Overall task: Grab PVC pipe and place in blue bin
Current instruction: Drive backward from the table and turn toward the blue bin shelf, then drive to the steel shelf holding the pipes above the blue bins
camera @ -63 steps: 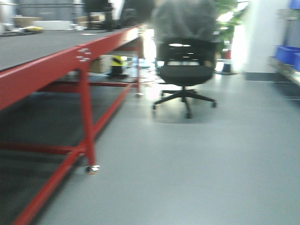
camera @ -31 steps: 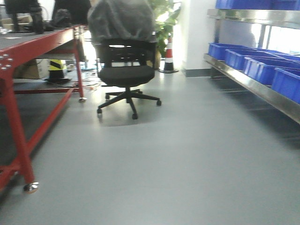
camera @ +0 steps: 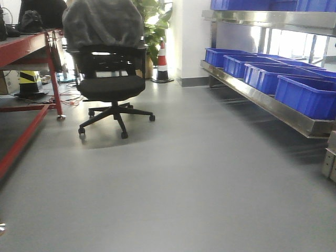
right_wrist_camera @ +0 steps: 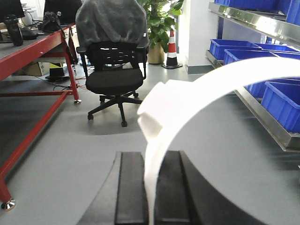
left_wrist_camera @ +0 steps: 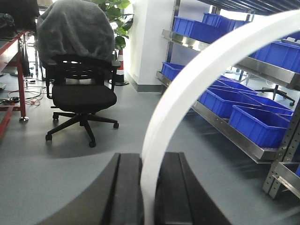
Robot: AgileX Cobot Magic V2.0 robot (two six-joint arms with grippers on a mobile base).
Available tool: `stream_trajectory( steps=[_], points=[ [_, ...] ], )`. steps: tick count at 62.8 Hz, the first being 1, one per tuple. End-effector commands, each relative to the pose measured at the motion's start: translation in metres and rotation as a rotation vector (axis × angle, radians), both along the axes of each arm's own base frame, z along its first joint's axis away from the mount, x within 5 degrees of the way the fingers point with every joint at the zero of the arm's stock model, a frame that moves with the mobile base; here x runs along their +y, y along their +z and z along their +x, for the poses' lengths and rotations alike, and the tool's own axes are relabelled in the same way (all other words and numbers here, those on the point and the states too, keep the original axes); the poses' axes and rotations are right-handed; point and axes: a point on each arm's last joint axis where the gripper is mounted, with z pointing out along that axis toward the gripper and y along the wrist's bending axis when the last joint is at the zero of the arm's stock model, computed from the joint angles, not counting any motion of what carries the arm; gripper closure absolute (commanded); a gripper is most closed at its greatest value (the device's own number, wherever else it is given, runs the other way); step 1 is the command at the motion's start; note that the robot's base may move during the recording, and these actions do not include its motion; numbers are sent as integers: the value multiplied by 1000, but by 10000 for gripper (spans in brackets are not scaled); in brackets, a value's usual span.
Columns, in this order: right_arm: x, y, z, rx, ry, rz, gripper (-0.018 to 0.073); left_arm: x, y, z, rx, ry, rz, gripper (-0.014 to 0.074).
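A white curved PVC pipe (left_wrist_camera: 187,89) rises from between the black jaws of my left gripper (left_wrist_camera: 148,161) and arcs up to the right; the gripper is shut on it. In the right wrist view a white curved PVC pipe (right_wrist_camera: 220,79) with a wider fitting at its end likewise stands clamped in my right gripper (right_wrist_camera: 150,159), which is shut on it. Blue bins (camera: 307,94) stand in a row on a low steel shelf (camera: 262,102) at the right, also seen as blue bins (left_wrist_camera: 258,124) and blue bins (right_wrist_camera: 281,103). Neither gripper shows in the front view.
A black office chair (camera: 110,86) draped with grey cloth stands on the grey floor at left. A red-framed table (camera: 23,47) runs along the left edge. A traffic cone (camera: 161,60) and a plant (camera: 152,21) stand by the white pillar. More blue bins sit on an upper shelf (camera: 273,16).
The front view has swung to the right: the red table slid off to the left, the chair shifted left, and the shelf of blue bins came into view.
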Motion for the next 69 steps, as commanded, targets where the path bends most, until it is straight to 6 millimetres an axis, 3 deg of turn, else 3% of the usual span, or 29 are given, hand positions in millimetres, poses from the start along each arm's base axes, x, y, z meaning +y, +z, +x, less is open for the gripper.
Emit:
stream_trajectory(
  steps=[1, 69],
  points=[
    [0, 3, -1, -38, -1, -8, 728, 0, 3, -2, -38, 2, -3, 707],
    [0, 3, -1, -38, -1, -8, 728, 0, 3, -2, -38, 2, -3, 707]
  ],
)
